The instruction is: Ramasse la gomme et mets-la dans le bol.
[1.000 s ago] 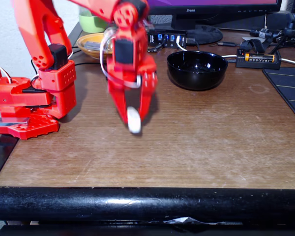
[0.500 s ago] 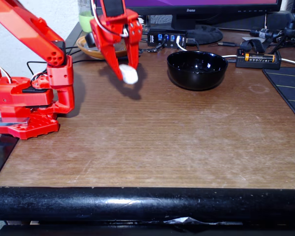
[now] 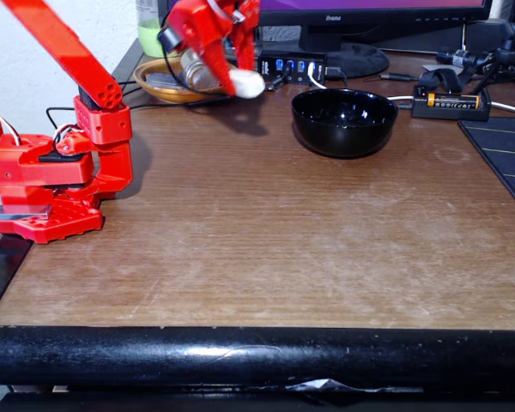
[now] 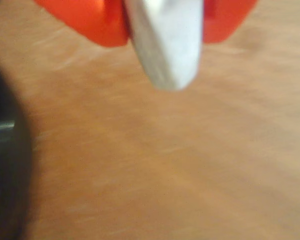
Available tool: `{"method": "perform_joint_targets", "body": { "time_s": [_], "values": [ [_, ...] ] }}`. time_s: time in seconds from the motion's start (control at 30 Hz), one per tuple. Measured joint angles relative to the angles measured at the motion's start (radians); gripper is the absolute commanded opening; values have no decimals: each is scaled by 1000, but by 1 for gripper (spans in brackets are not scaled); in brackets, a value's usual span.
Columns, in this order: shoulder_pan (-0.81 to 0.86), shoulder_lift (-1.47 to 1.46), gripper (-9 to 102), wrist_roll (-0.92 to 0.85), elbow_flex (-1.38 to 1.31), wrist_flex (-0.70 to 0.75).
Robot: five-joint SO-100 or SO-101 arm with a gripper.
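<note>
In the fixed view, the red arm rises from its base at the left edge of the frame and reaches across the upper left, where the gripper hangs in the air above the wooden table. Its two red fingers are clamped on the white eraser, which sticks out beyond the fingertips toward the right, clear of the table surface. The black bowl stands on the table in the upper middle of the frame, to the right of the eraser and apart from it; its glossy inside shows nothing in it. Behind the gripper, near the top left, sits a shallow orange dish, and along the top edge stand a monitor base, a USB hub and a battery holder. A dark mat covers the right edge. In the wrist view, blurred, the eraser hangs down from the top middle of the frame, pinched between the red fingers on either side of it. Brown table fills the space below, and a dark curved edge of the bowl shows at the lower left.
</note>
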Motion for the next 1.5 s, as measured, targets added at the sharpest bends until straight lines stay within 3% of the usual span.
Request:
{"method": "perform_joint_targets", "body": {
  "time_s": [0.2,0.73,1.1,1.5],
  "values": [
    [-41,-146,-6,35,-255,15],
    [21,-503,-6,101,-488,-130],
    [-40,-712,-6,124,-704,-130],
    [12,-876,-6,120,-772,-160]
  ]
}}
